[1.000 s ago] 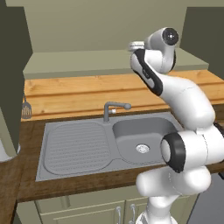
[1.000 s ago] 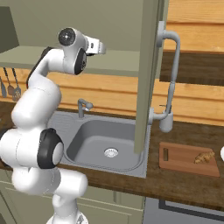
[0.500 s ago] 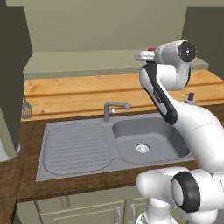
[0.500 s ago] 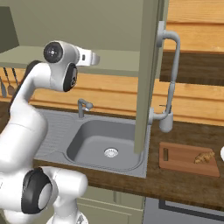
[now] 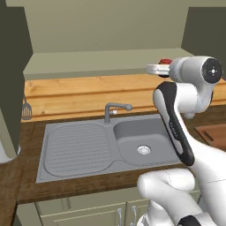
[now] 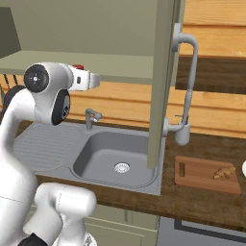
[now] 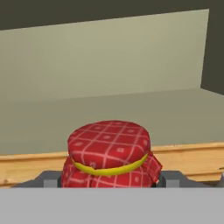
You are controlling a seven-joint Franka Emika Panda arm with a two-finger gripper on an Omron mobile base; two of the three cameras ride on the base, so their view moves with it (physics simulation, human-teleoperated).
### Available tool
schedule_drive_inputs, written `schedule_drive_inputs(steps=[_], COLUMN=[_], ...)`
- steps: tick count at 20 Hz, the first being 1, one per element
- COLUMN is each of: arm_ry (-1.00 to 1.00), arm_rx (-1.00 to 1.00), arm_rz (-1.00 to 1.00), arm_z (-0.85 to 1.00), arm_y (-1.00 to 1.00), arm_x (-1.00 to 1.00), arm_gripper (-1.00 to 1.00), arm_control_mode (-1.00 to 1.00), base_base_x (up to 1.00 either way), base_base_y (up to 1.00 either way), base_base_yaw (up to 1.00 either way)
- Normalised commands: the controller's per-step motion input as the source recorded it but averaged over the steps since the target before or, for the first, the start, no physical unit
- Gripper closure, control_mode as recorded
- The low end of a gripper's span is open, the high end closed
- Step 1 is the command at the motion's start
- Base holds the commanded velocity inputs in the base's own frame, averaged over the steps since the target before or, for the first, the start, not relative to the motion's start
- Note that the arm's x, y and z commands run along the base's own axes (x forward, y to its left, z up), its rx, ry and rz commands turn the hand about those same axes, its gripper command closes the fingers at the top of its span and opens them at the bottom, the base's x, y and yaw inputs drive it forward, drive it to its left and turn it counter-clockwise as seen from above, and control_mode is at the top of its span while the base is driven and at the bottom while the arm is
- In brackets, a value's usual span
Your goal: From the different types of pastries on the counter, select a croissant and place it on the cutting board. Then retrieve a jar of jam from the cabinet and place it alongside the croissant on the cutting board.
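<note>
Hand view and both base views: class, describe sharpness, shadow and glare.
Hand view: jar of jam sharp, its checked cloth top evenly lit, no glare. Left base view: sink crisp, basin shaded. Right base view: croissant small, cutting board flatly lit.

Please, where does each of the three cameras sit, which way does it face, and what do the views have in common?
Left base view: behind the arm on its left, facing the sink; arm at lower right.
Right base view: behind on its right, facing the sink, cutting board and croissant; arm at lower left.
Hand view: on the hand, facing the jar of jam and cabinet.
Shared: both base views show sink and faucet.
</note>
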Motion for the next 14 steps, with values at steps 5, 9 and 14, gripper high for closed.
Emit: schedule_drive_inputs(steps=[5,9,14], arm_ry=[0.00,0.00,0.00], arm_rx=[0.00,0.00,0.00], arm_rz=[0.00,0.00,0.00], arm_z=[0.00,-0.05,-0.07], arm_y=[0.00,0.00,0.00], arm_x=[-1.00,-1.00,-1.00], arm_gripper=[1.00,1.00,1.00], arm_control_mode=[-1.00,-1.00,-1.00], base_base_x=[0.00,0.00,0.00], base_base_y=[0.00,0.00,0.00], base_base_yaw=[0.00,0.00,0.00])
